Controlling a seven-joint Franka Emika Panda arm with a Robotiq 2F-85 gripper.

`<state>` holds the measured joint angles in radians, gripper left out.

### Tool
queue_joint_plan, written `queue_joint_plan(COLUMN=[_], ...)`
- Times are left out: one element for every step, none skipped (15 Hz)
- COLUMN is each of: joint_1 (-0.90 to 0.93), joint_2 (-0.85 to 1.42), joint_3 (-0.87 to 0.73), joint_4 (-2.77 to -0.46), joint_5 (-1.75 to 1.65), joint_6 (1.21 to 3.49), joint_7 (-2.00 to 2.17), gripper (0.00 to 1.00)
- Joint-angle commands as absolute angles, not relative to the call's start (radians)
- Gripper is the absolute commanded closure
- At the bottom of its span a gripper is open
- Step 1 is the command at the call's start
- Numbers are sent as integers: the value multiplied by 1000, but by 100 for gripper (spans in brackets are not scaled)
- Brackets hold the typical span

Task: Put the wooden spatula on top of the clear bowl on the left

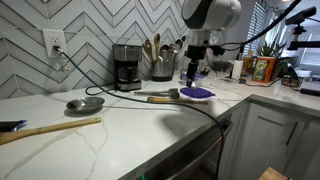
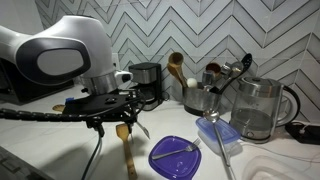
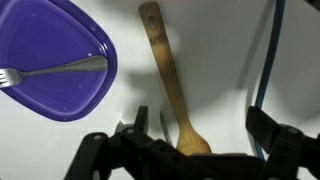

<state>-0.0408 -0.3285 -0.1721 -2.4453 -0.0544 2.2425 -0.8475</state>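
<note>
Likely step: grasp approach. Short mid-brown wooden spatula point(image 3: 168, 80) lies flat on white counter point(image 3: 220, 60) beside flat purple plate point(image 3: 60, 60). Black gripper point(image 3: 200, 128) hovers over blade end, jaws wide, empty. Next: descend, close, lift. Clear plastic container discernible.

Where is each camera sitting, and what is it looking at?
In an exterior view: from along the counter, facing the arm, coffee maker and purple plate.
In an exterior view: close beside the arm, facing the wall, wooden spatula below.
Wrist view: straight down past the open gripper onto that spatula.
All three show the purple plate.
</note>
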Motion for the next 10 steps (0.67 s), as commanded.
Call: queue_joint_plan(joint_1=[-38,-34,-30,-24,-24,-28,-30,-33,-35,-35], joint_2=[-329,-311,-293,-281,-266,-249,-234,-218,-201,-186], joint_3=[-174,-174,-175,-178,-176,-171,-169,-165,-164,-165], joint_4=[-2444,-2444,-2435,-2433,-2433,-2431,-2427,-2426,-2421,-2413], joint_5=[-56,-60,-66,-60,-69,-80,-83,-92,-94,-91], joint_6=[2240,2261,2241,2244,2256,2258,2259,2273,2283,2283], joint_7=[-846,-863,-880,-908,-928,-929,-943,-949,-956,-972], gripper=[0,0,0,0,0,0,0,0,0,0])
